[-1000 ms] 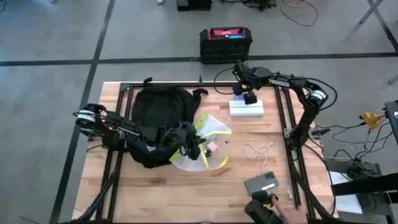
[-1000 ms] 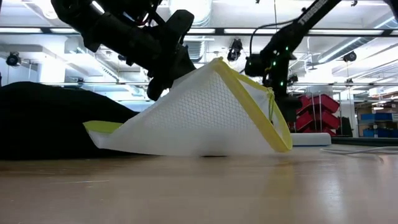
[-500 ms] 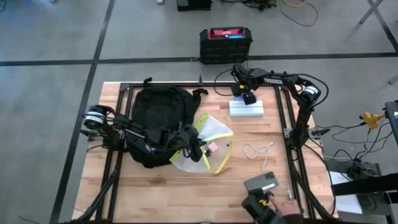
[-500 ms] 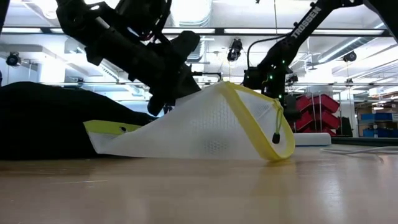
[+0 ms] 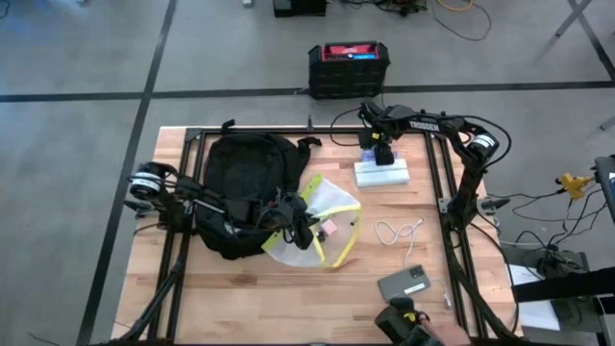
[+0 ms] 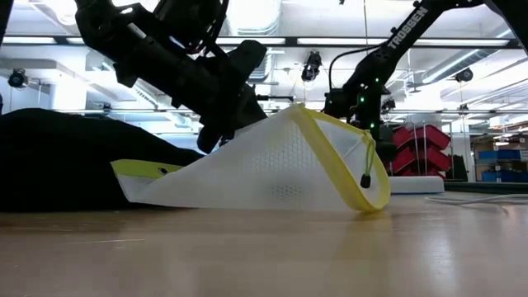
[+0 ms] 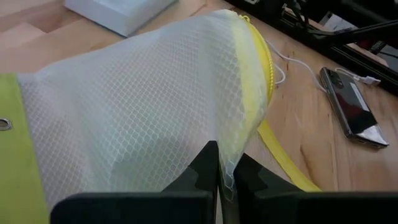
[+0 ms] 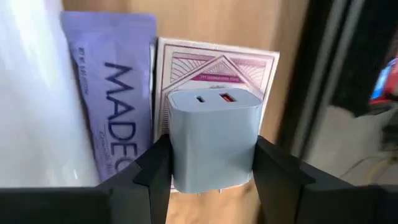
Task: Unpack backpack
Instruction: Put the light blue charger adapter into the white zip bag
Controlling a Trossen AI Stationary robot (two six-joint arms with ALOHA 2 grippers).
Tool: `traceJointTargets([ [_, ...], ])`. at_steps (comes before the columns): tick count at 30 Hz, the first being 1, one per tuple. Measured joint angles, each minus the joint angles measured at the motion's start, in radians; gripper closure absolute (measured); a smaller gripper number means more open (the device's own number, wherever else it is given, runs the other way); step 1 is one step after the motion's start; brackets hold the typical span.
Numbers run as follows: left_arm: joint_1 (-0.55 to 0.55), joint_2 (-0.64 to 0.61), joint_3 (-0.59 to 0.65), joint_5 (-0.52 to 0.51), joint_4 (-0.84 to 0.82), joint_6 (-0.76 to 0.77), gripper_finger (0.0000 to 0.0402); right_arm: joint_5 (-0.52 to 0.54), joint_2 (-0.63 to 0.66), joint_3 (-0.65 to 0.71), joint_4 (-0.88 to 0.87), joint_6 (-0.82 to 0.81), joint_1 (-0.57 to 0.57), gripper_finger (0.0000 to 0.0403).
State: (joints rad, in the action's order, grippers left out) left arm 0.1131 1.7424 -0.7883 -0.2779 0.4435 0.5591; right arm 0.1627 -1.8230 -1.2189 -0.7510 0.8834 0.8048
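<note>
Left tool [image 7: 225, 168] pinching white mesh pouch [image 7: 137, 106] with yellow zip, phone [image 7: 352, 107] on wooden table [image 7: 298, 137]

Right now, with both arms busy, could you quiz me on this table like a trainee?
1. True or false: the left gripper pinches the mesh pouch.
2. What does the right gripper hold? A) a phone B) a grey charger C) a cable
3. Fill in: the mesh pouch lies partly out of the black ___.

Key: 1 true; 2 B; 3 backpack. The phone and white cable lie loose on the table.
</note>
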Motion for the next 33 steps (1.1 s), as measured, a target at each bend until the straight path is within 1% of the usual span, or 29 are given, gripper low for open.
traceJointTargets([
  [7,0.000,0.000,0.000,0.000,0.000,-0.011,0.0402,-0.067,0.113,0.000,-0.155,-0.163,-0.079,0.0242],
  [10,-0.001,0.000,0.000,0.000,0.000,-0.011,0.0402,-0.102,0.188,0.000,-0.226,-0.269,-0.148,0.0242],
  [12,-0.001,0.000,0.000,0.000,0.000,-0.006,0.0402,-0.147,0.243,0.000,-0.273,-0.350,-0.215,0.0242],
  [15,-0.003,0.000,0.000,0.000,0.001,0.002,0.0402,-0.240,0.327,0.000,-0.288,-0.465,-0.363,0.0242],
  [17,-0.003,0.000,0.000,0.000,0.015,0.003,0.0402,-0.268,0.374,0.000,-0.257,-0.521,-0.488,0.0242],
  [20,-0.003,0.000,0.000,-0.001,0.056,0.004,0.0402,-0.270,0.415,0.003,-0.131,-0.613,-0.686,0.0242],
  [23,-0.003,0.000,0.000,0.000,0.111,0.004,0.0402,-0.269,0.411,0.008,0.015,-0.684,-0.856,0.0242],
  [25,-0.002,0.000,0.000,0.000,0.139,0.004,0.0402,-0.245,0.388,0.013,0.112,-0.708,-0.947,0.0242],
  [28,0.008,0.000,0.000,0.000,0.152,0.004,0.0402,-0.112,0.326,0.017,0.166,-0.722,-1.046,0.0242],
  [31,0.020,0.000,0.000,0.010,0.169,0.003,0.0402,0.054,0.239,0.021,0.159,-0.776,-1.086,0.0242],
  [33,0.028,0.000,0.000,0.017,0.193,-0.001,0.0402,0.107,0.175,0.021,0.160,-0.798,-1.086,0.0242],
])
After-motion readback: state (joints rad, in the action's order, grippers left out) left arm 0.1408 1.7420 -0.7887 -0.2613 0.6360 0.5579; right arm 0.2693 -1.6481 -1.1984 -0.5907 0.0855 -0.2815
